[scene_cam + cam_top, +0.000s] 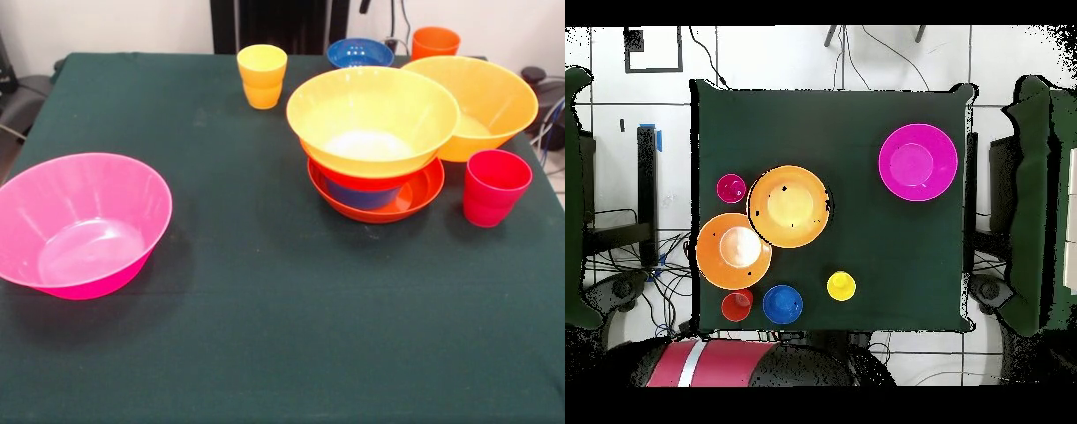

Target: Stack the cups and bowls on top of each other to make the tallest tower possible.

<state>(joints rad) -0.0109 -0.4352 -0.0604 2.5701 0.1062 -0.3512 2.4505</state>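
Note:
The tower (pixel 375 146) stands right of the table's middle: a shallow red-orange bowl (pixel 415 196) lowest, a small blue bowl (pixel 360 194) and another red-orange bowl in it, a large yellow bowl (pixel 371 115) on top; from overhead it shows as one yellow disc (pixel 789 206). A second large orange-yellow bowl (pixel 490 102) (pixel 733 250) leans against it. The large pink bowl (pixel 79 225) (pixel 917 163) sits alone. The yellow cup (pixel 262 75) (pixel 841 286), orange cup (pixel 435 42) (pixel 737 305) and red-pink cup (pixel 494 187) (pixel 731 187) stand upright. The other blue bowl (pixel 359 54) (pixel 782 304) sits by the orange cup. No gripper shows.
The dark green table (pixel 265 336) (pixel 865 120) carries everything. The robot's red base (pixel 695 362) shows at the overhead view's bottom, its black pedestal (pixel 278 25) at the front view's top. Cables lie on the floor around the table.

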